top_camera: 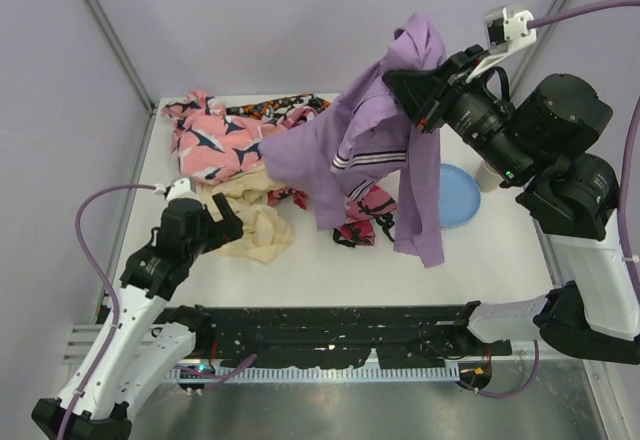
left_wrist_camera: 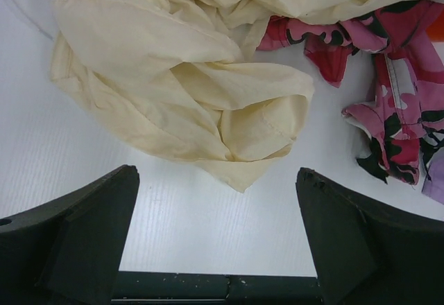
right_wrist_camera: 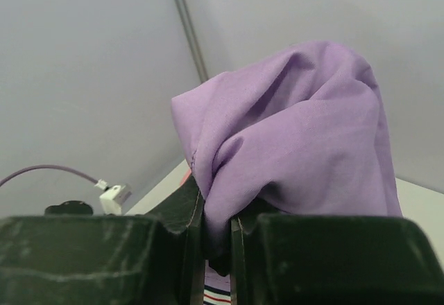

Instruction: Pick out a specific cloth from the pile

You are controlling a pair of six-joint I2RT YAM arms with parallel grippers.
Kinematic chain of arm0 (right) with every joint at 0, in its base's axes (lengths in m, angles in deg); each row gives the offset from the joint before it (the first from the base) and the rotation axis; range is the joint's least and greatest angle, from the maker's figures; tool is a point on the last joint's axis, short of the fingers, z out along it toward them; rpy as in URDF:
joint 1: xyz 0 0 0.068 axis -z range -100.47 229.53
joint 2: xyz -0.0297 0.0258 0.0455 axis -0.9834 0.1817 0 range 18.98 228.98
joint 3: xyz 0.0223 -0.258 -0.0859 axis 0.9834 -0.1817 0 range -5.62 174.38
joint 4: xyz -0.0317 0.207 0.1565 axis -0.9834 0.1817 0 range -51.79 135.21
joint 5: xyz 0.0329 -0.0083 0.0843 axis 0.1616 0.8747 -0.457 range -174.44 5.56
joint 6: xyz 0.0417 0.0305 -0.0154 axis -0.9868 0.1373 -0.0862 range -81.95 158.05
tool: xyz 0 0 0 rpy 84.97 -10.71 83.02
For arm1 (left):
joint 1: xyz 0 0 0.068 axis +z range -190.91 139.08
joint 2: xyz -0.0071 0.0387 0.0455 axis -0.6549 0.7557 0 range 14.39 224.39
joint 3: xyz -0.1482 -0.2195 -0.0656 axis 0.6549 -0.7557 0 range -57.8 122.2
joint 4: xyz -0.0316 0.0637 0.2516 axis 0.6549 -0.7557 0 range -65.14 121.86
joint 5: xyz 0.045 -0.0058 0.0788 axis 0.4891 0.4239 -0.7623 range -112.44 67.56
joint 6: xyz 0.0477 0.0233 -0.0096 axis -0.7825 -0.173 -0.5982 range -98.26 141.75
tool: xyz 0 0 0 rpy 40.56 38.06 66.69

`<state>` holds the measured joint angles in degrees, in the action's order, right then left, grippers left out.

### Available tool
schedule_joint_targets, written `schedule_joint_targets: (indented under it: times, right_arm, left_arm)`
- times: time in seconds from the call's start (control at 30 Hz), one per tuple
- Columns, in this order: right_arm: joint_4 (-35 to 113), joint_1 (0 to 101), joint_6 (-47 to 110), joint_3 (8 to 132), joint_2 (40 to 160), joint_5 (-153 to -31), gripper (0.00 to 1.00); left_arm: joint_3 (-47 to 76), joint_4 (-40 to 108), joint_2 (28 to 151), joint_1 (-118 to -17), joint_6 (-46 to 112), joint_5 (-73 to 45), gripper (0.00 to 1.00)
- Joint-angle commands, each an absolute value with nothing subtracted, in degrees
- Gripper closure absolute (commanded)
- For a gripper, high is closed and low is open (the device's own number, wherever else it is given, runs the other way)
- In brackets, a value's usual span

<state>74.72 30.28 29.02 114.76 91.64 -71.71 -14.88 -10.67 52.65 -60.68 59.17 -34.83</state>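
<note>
The lavender-purple cloth (top_camera: pixel 340 150) hangs lifted above the table, its striped trim band showing halfway down, its lower folds still draped over the pile (top_camera: pixel 230 160). My right gripper (top_camera: pixel 412 88) is raised at the back right, shut on a bunched top fold of the cloth. The right wrist view shows the cloth (right_wrist_camera: pixel 298 132) pinched between the right gripper (right_wrist_camera: pixel 216 211) jaws. My left gripper (top_camera: pixel 226 222) stands open low over the table, just in front of the cream-yellow garment (left_wrist_camera: pixel 180 90). Nothing lies between the left gripper (left_wrist_camera: pixel 216 208) fingers.
The pile holds a pink patterned garment (top_camera: pixel 205 140), a black-and-orange floral one (top_camera: pixel 270 110) and a magenta-and-black one (top_camera: pixel 365 218). A blue plate (top_camera: pixel 458 195) lies at the right, partly behind the hanging cloth. Walls enclose the table at the back and sides.
</note>
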Motion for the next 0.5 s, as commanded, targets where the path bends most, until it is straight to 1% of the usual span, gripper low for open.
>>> schedule_joint_targets:
  times: [0.0,0.1,0.2,0.23,0.33,0.37,0.47]
  right_arm:
    - [67.0,30.2,24.3,114.0,90.5,-81.7,0.95]
    - [65.8,30.2,25.0,112.1,91.0,-78.8,0.95]
    - [65.1,30.2,27.1,107.9,90.0,-71.9,0.95]
    - [65.0,30.2,27.4,104.5,88.5,-69.0,0.95]
    - [64.2,30.2,30.0,95.7,83.0,-65.8,0.95]
    - [64.0,30.2,30.2,90.3,79.3,-64.5,0.95]
    - [64.0,30.2,30.0,80.0,72.1,-58.8,0.95]
  left_arm:
    - [-15.7,-10.1,53.2,-60.8,60.3,-34.9,0.0]
    - [-15.7,-10.7,54.1,-60.7,60.4,-34.9,0.0]
    - [-16.0,-11.6,54.6,-60.8,60.4,-35.5,0.0]
    - [-16.1,-11.9,54.4,-60.8,60.4,-35.9,0.0]
    - [-17.1,-12.1,53.6,-60.8,60.3,-36.4,0.0]
    - [-17.5,-12.0,53.3,-60.7,60.3,-36.5,0.0]
    - [-18.8,-11.6,52.1,-60.8,60.2,-37.0,0.0]
